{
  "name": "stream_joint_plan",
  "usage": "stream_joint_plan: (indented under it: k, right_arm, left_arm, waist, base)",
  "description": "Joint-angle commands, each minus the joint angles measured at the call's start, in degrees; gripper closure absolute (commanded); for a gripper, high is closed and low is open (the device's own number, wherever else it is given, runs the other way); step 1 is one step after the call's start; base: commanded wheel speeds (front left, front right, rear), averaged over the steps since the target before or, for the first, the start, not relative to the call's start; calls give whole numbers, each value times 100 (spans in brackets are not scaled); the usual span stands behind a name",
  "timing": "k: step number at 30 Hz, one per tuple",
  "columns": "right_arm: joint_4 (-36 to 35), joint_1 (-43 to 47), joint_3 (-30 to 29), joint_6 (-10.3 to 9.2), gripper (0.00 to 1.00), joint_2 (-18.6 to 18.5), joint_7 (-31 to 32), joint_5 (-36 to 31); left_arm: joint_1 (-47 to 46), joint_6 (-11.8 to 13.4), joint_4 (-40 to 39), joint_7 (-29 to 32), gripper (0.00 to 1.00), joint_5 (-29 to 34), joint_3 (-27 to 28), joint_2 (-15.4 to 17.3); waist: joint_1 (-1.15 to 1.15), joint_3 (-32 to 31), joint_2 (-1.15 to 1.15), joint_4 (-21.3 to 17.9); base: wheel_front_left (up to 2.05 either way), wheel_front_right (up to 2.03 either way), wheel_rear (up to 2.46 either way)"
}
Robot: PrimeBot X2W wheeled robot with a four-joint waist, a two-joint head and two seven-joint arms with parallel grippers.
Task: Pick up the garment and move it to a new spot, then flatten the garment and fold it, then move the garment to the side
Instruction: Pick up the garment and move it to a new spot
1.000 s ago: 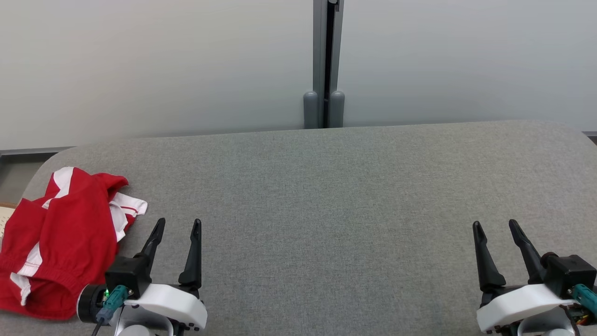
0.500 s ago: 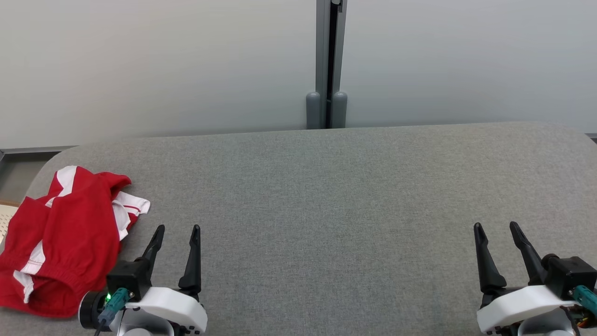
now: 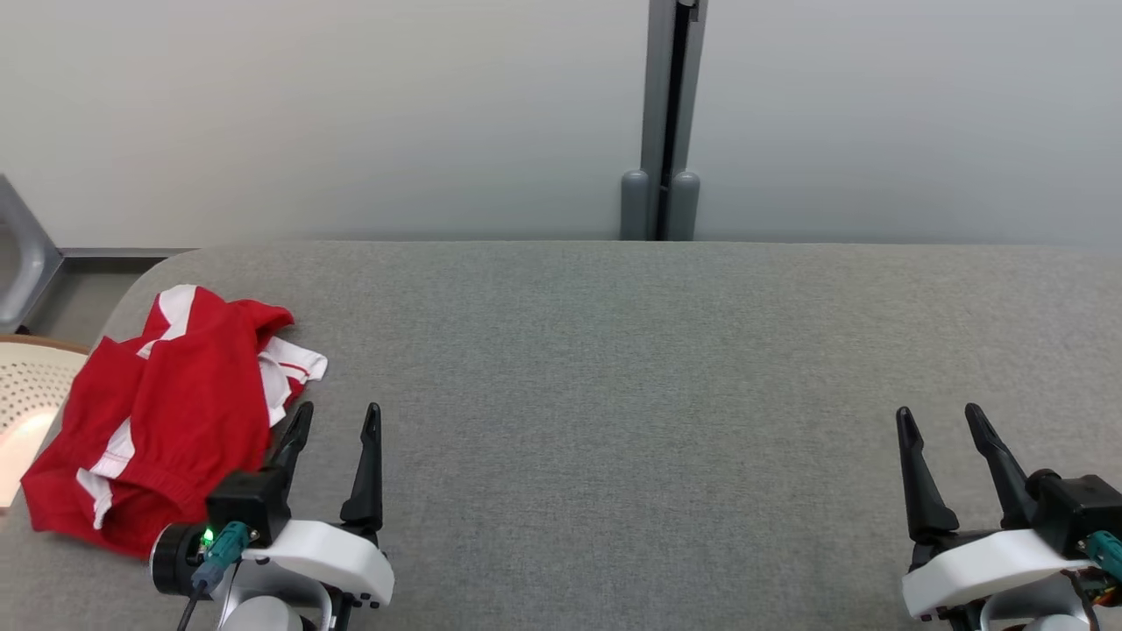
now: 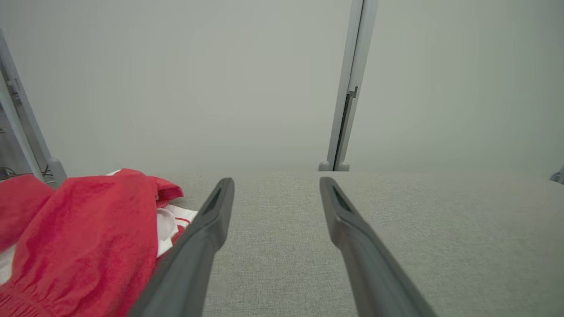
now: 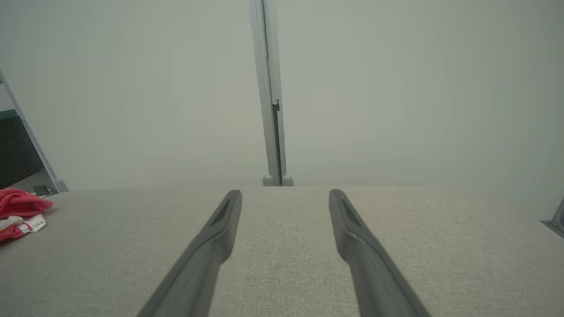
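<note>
A crumpled red garment (image 3: 171,412) with white stripes lies at the left end of the grey padded table (image 3: 614,368). My left gripper (image 3: 337,419) stands open at the lower left, its outer finger beside the garment's right edge, nothing between its fingers. In the left wrist view the garment (image 4: 83,237) bulks at the left of the open left gripper (image 4: 275,182). My right gripper (image 3: 938,416) stands open and empty at the lower right, far from the cloth. The right wrist view has the garment (image 5: 20,211) at its far left edge and the open right gripper (image 5: 285,193) over bare table.
A pale wall with a grey vertical post (image 3: 659,123) backs the table. A perforated white basket (image 3: 31,386) sits beyond the table's left edge, and a grey frame (image 3: 19,254) stands at far left. The table stretches bare between the two grippers.
The whole head view has shifted to the right, so the camera has turned left. Both grippers stay open and have moved slightly left over the table.
</note>
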Motion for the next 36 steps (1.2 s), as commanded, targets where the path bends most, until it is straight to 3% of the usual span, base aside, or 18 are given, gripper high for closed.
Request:
stream_joint_plan:
  k: [1, 13, 20, 36]
  right_arm:
    - [-34, 44, -18, 2, 0, -24, 7, -26]
    - [-493, -51, 182, 2, 0, -33, 243, -26]
    - [-627, -106, 286, 1, 0, 9, 316, -53]
    - [-695, -360, 499, 1, 0, -168, 433, 6]
  left_arm:
    - [-84, 9, -6, -1, 0, 9, 1, 27]
    - [-365, 24, -57, -1, 0, 125, 90, 79]
    - [-380, -5, -85, -1, 0, 117, 173, 76]
    - [-329, 88, -308, 0, 0, -8, 317, 30]
  waist:
    - [0, 32, 0, 185]
    - [0, 247, 0, 1667]
    - [0, 304, 0, 2334]
    - [0, 599, 0, 2468]
  base:
    - [0, 0, 0]
    - [0, 0, 0]
    - [0, 0, 0]
    - [0, 0, 0]
